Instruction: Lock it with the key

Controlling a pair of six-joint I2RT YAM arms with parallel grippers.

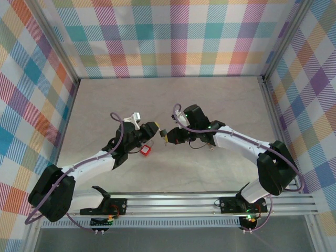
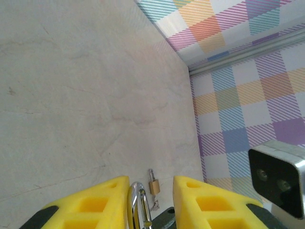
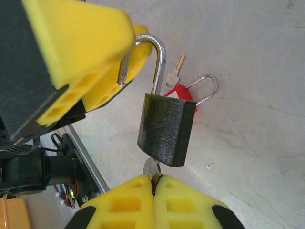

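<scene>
from above, your two arms meet over the middle of the bench (image 1: 173,100). the right end effector (image 1: 167,137) holds the black padlock (image 1: 162,132) by its key, off the surface. a red padlock (image 1: 145,151) lies on the bench just toward the front edge, under the left wrist. in the left wrist view, the yellow fingers (image 2: 95,205) stand partly closed with the silver shackle (image 2: 137,202) between them. that is not yet a grip on the shackle, as a gap remains to the right-hand finger. in the right wrist view, your right end effector is clamped shut on the key (image 3: 150,168), which sits in the keyway at the bottom of the black padlock. the shackle is swung open, its free end out of the body. a spare key (image 3: 174,76) lies beside the red padlock. so the key is in, but the locking is not done: you have yet to seat the shackle and turn the key.
</scene>
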